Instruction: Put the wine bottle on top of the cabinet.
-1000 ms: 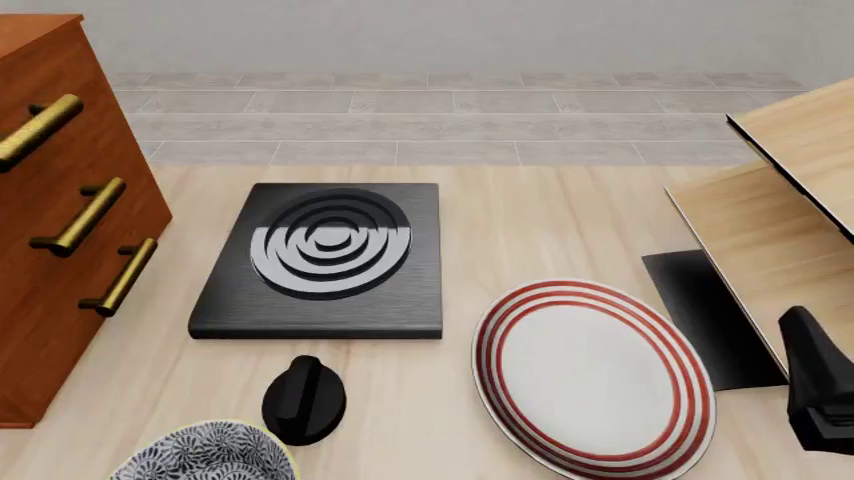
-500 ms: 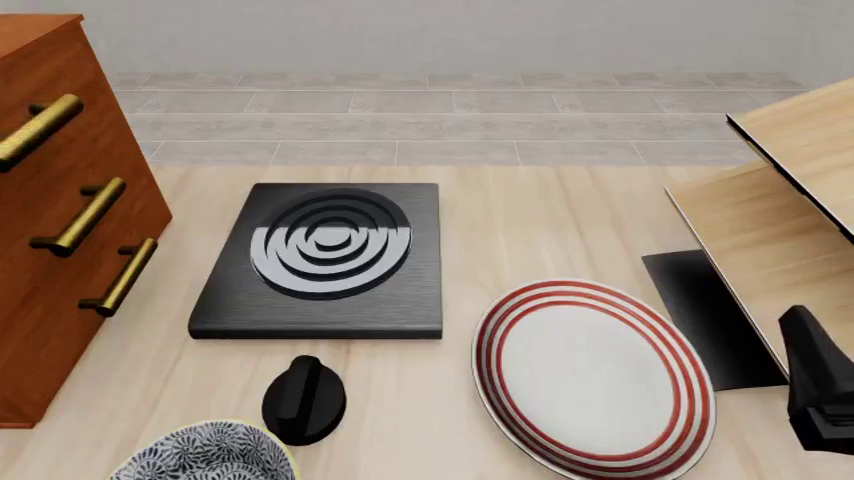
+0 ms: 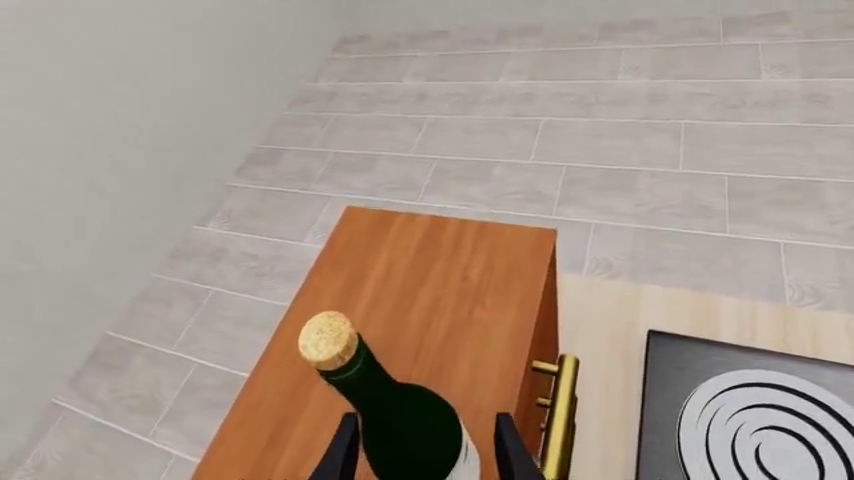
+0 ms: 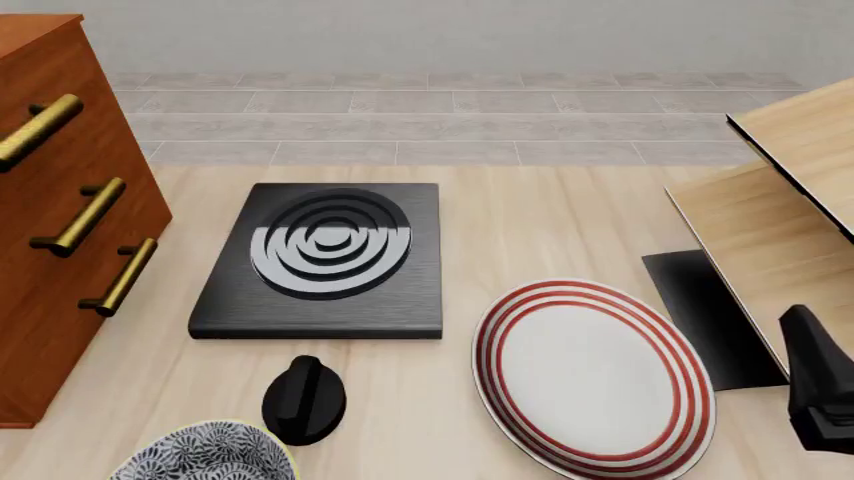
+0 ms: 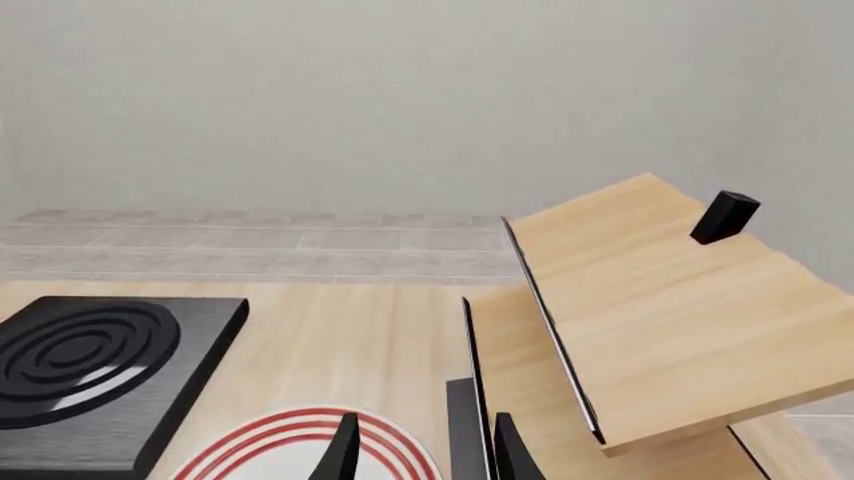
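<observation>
**mik:** Green glass, cork on top. The wine bottle (image 3: 400,420) sits at the bottom centre of the left wrist pic, neck tilted toward the upper left, w/ the left gripper (image 3: 422,452) open around its body, one finger each side. Under and behind it is the flat top of the cabinet (image 3: 427,300), so it's at the landing spot. Can't tell if the base is touching the wood yet, it's cut off at the frame edge.

**jo:** what changed in the last sec tho?

**mik:** Basically nothing in the front view. All three front pics match: cabinet (image 4: 60,230) at the left edge, induction hob (image 4: 327,258) centre, red-striped plate (image 4: 594,375) lower right, black knob thing (image 4: 304,398) and patterned bowl (image 4: 200,458) along the bottom. Bottle and left arm aren't in that view at all.

**jo:** and the right arm?

**mik:** Right gripper (image 5: 422,448) is parked, fingers apart, nothing between them, looking over the plate (image 5: 314,440) and the light wooden boards (image 5: 654,310). In front view it's the dark lump at the lower right edge.

**jo:** so a pause?

**mik:** Looks like it imo. Carry seems done, the bottle's let go and upright, what's left is to back the gripper away.
</observation>
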### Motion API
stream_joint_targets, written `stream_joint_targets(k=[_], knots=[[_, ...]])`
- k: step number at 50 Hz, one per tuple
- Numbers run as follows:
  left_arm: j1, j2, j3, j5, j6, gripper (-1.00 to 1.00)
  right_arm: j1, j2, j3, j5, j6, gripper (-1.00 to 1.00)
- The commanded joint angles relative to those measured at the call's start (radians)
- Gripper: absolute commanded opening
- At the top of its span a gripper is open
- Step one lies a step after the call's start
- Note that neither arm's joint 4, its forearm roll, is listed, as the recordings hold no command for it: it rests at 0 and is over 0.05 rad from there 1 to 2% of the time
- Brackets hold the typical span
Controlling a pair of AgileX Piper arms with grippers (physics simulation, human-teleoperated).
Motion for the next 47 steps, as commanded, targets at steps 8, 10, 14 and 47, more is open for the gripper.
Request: stream_joint_targets(k=[8, 10, 14, 47], knots=[[-0.015, -0.126, 0.117, -0.015, 0.004, 1.0, 0.0, 0.001, -0.006, 0.005, -0.001, 1.0], [-0.021, -0.145, 0.123, -0.012, 0.002, 1.0, 0.0, 0.001, -0.005, 0.002, -0.002, 1.0], [-0.044, -0.188, 0.117, -0.002, 0.004, 1.0, 0.0, 0.001, -0.003, 0.001, -0.003, 1.0], [-0.166, -0.365, -0.029, 0.148, -0.042, 1.0, -0.002, -0.002, 0.002, -0.003, -0.004, 1.0]])
